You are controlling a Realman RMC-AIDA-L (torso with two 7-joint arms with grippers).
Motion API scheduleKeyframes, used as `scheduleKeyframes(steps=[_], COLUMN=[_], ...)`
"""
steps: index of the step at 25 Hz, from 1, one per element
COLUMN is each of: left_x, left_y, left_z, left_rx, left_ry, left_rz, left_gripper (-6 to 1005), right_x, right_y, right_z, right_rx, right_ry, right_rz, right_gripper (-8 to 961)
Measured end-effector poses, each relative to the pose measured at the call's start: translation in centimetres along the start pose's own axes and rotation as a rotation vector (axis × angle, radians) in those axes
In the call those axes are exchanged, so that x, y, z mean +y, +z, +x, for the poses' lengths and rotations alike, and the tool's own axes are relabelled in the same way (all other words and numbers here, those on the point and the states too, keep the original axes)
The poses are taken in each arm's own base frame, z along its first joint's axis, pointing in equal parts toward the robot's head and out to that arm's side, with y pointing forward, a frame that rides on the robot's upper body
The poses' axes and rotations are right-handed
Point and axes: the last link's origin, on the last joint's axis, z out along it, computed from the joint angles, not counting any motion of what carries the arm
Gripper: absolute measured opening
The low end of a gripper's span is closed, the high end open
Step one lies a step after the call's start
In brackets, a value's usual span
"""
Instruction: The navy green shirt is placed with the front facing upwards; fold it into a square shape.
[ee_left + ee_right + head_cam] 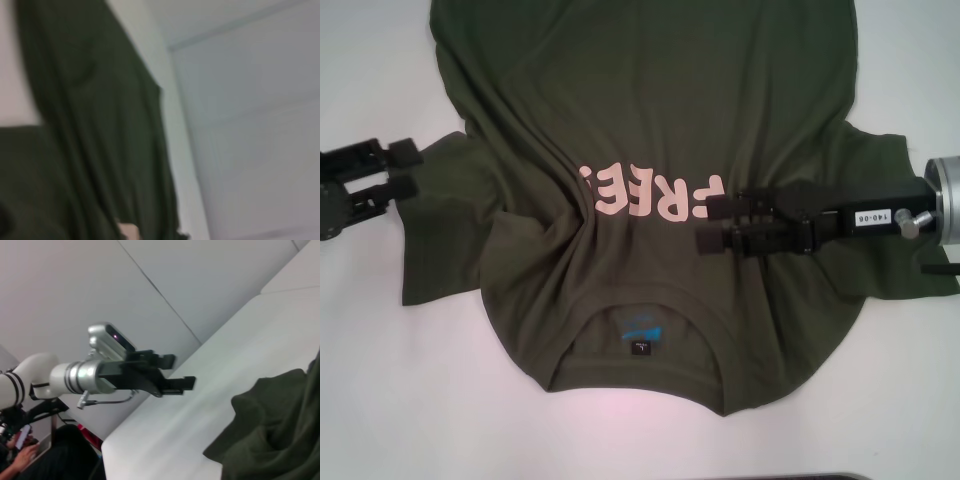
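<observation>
While the shirt (pixel 650 150) lies rumpled on the surface (pixel 380 400), we see the right tool (pixel 705 222) wide over its lettering and the left tool (pixel 405 168) partly open beside its sleeve.

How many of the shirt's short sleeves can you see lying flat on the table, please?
2: one sleeve spreads toward the left gripper; the other sleeve lies under the right gripper, partly hidden.
</observation>
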Motion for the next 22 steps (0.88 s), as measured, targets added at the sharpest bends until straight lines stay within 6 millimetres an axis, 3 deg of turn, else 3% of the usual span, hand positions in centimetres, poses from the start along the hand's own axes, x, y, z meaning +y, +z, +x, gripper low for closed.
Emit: scheduleKeyframes(steps=[8, 13, 22], left_x=[-2.3, -2.6, -3.9], left_y=[0.1, 0.5, 0.5], left_z=[0.6, 0.9, 1.4], left_rx=[0.035, 0.056, 0.130], left_ry=[-0.122, -0.150, -0.208], left_rz=[0.153, 0.175, 0.246], left_gripper=[596, 594, 594], right_x=[0.2, -0.5, -1.5], right_y=[0.3, -0.3, -0.9], right_z=[-1.2, -1.6, -1.2], right_rx=[-0.022, -0.086, -0.105], right_ry=[0.047, 0.119, 0.174], right_rz=[-0.022, 0.023, 0.090], right_gripper=[915, 915, 914])
